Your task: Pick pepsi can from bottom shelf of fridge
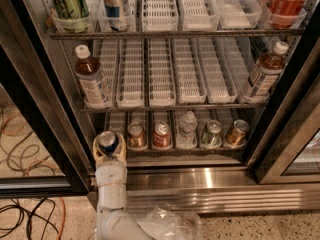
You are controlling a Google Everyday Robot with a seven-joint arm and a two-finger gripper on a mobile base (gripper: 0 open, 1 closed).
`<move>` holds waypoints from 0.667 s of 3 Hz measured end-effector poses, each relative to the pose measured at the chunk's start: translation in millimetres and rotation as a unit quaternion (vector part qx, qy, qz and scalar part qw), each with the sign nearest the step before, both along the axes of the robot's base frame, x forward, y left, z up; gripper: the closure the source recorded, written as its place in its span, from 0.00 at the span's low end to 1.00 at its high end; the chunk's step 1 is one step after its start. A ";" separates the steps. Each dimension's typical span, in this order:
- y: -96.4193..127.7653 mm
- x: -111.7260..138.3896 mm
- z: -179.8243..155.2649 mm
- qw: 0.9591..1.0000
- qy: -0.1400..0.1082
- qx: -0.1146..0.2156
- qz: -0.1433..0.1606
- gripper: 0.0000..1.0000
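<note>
The fridge (30,89) stands open with its black-framed glass doors to either side. My gripper (108,149) sits at the left end of the bottom shelf (180,146), over the steel sill (200,176). Its pale fingers (96,152) are shut on the pepsi can (108,141), a blue can with a silver top, held upright just in front of the leftmost lane. My white arm rises from the bottom of the view to the gripper.
On the bottom shelf stand an orange-brown can (135,135), a red can (161,135), a clear bottle (187,129), a green can (212,133) and a gold can (236,132). Brown bottles (93,84) stand on the middle rack. Cables (20,214) lie on the floor at left.
</note>
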State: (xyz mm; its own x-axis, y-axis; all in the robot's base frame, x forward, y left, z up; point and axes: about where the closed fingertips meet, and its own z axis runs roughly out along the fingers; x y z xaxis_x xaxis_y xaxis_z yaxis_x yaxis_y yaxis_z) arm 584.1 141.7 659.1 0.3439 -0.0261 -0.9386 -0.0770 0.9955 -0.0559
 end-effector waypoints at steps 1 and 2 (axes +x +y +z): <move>3.3 -28.4 -16.1 0.999 0.008 -0.023 0.029 1.00; 0.9 -47.6 -29.7 0.997 0.020 -0.051 0.054 1.00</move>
